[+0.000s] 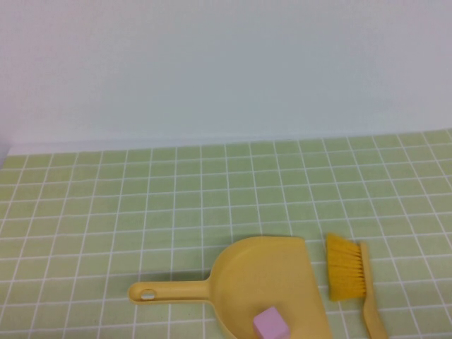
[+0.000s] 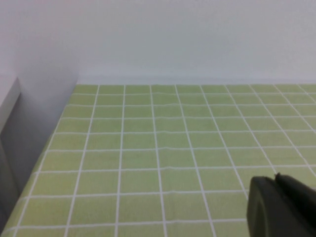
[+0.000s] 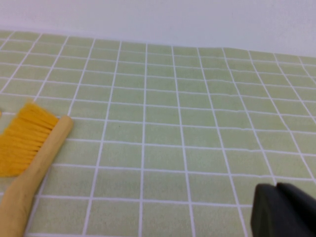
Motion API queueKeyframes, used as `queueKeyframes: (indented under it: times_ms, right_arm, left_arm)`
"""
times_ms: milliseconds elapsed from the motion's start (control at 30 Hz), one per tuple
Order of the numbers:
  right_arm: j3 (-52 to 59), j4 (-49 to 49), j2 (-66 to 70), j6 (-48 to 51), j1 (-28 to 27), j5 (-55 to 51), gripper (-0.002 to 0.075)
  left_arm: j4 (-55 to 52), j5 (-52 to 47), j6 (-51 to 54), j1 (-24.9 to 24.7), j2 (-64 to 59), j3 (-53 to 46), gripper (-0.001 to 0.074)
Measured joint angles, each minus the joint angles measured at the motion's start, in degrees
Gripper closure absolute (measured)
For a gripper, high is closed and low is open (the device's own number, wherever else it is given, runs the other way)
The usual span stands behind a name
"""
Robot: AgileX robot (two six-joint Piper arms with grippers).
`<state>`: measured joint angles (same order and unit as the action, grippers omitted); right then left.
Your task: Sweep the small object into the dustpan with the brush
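The pink cube is lying inside the dustpan; the brush is resting alongside. Both grippers, left and right, are sitting closed, empty; approach the brush handle squarely.

I can see only a little of my robot, just a dark bit in the corner of each wrist camera. The left gripper looks like a black, smooth, blocky lump with a rounded edge and a thin line running down it where its two parts meet, closed tight together. The right gripper looks the same: black, plain and chunky, with the same thin line where its two parts are pressed together, and I can make out no screws, cables or marks on either one.
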<state>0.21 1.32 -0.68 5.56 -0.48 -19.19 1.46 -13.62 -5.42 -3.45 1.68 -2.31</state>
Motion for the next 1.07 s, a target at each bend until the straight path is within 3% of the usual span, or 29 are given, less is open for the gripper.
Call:
queueKeyframes:
  times_ms: [1067]
  right_arm:
    - [0.0,-0.13,0.0,0.0,0.0,0.0,0.0728]
  left_arm:
    - [0.0,-4.08,0.0,0.0,-0.08,0.0,0.0735]
